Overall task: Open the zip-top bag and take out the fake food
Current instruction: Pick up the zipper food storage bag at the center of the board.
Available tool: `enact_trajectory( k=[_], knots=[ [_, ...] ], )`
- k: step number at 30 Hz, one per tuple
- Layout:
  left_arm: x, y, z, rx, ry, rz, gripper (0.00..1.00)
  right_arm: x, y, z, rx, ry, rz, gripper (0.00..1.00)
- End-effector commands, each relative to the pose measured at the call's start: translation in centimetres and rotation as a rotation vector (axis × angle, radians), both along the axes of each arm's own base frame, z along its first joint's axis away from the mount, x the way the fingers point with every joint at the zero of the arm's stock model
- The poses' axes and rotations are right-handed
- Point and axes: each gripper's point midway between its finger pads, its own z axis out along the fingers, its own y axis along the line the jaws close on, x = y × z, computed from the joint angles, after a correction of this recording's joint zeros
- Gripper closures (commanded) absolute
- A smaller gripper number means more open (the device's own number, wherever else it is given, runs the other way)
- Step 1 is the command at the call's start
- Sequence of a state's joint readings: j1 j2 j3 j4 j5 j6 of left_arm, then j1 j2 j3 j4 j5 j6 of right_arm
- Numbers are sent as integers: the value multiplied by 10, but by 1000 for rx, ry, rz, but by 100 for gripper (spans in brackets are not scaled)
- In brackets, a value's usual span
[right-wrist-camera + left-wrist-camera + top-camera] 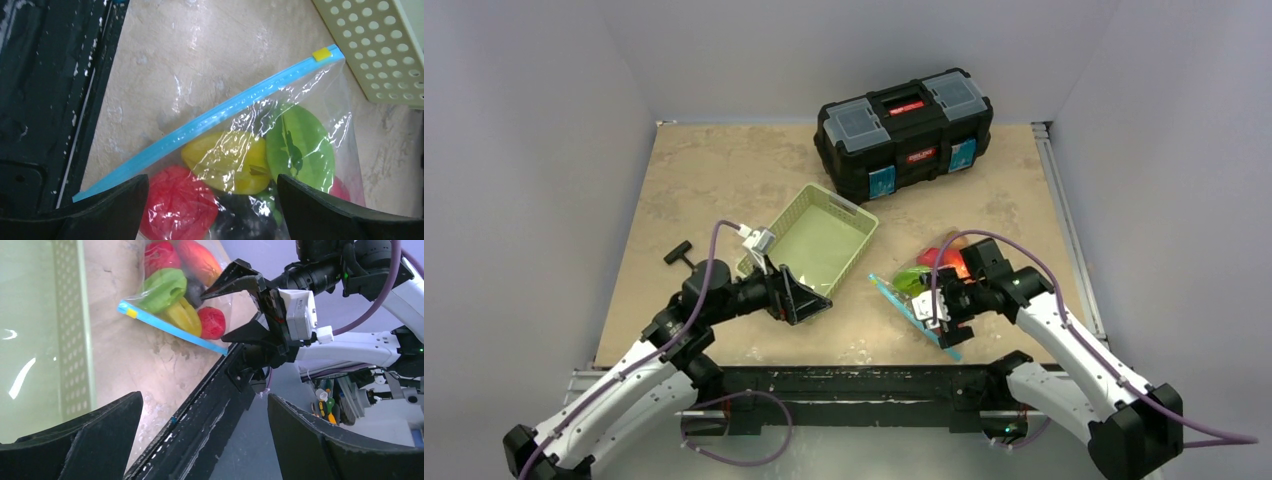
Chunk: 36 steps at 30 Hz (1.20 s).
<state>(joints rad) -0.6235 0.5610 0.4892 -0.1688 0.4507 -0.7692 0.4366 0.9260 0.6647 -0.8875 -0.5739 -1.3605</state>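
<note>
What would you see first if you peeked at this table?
The zip-top bag jumps out, stuffed with bright fake food, red, yellow and green, lying front right on the table under the open right hand. Next, the big black toolbox at the far edge and the pale green basket in the middle.

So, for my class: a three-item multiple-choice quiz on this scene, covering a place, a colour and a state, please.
1. The zip-top bag lies: A on the table, right of the basket; B inside the basket; C on the floor.
2. Its zip strip is: A red; B black; C blue.
3. The right tool is: A shut on the zip strip; B open over the bag; C shut on a loose fruit.
Answers: 1 A, it rests on the tabletop beside the basket. 2 C, the band shows blue. 3 B, its jaws stand apart above the bagged fake food.
</note>
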Motion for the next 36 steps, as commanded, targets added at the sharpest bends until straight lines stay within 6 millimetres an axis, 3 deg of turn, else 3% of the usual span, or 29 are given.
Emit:
enact_trajectory(
  k=[1, 7, 14, 27, 30, 32, 36],
  knots=[
    [7, -19, 15, -65, -30, 56, 6, 5, -17, 1, -92, -118, 59, 1],
    [7, -42, 4, 27, -37, 32, 7, 1, -20, -1, -106, -122, 85, 2],
    [14, -41, -21, 197, -133, 38, 8, 3, -13, -6, -64, -97, 43, 5],
    [23, -66, -45, 662, -600, -147, 7, -4, 23, 23, 164, 20, -6, 9],
    [22, -69, -54, 669, -715, -185, 7, -8, 30, 29, 203, 62, -8, 8],
    [24, -74, -50, 614, -783, -167, 7, -9, 34, 30, 222, 97, -15, 8],
    [24, -65, -50, 574, -800, -117, 6, 0, 30, 22, 175, 129, -78, 9]
  ],
)
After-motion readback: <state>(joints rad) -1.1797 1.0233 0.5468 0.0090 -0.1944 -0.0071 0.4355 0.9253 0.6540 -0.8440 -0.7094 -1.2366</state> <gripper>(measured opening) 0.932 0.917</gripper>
